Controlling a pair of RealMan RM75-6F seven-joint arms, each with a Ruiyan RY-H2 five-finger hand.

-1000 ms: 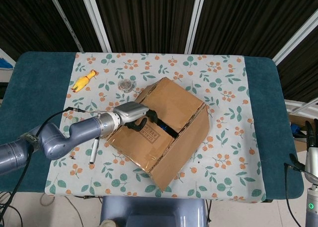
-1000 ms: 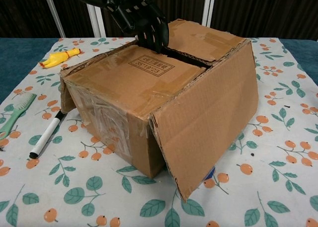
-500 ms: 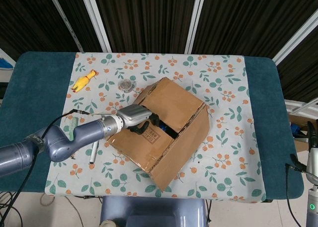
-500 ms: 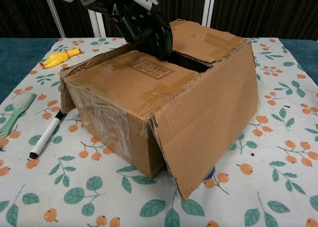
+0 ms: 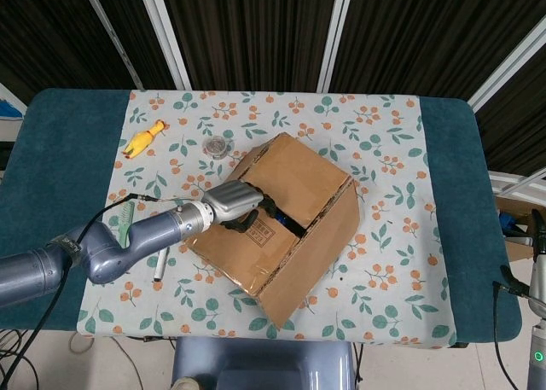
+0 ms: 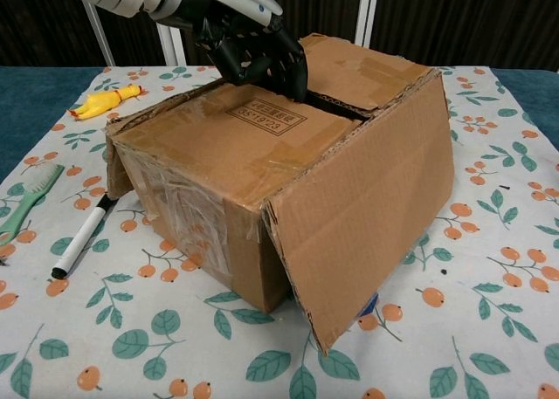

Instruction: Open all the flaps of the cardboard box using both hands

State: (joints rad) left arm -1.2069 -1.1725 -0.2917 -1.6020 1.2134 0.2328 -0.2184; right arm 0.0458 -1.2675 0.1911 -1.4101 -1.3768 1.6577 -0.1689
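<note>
— Where is the cardboard box (image 6: pixel 288 181) placed?
— It is set at the middle of the desk (image 5: pixel 77 151), on the floral cloth (image 5: pixel 384 142), with one side flap hung open and two top flaps nearly flat.
— How is the left hand (image 6: pixel 253 50) posed?
— It is reached over the box top, palm down; its dark fingers (image 6: pixel 293 72) are curled narrowly at the labelled flap's edge by the gap. A firm grip cannot be told.
— And the right hand?
— Only a small part of the right arm is seen at the head view's right edge, well apart.
</note>
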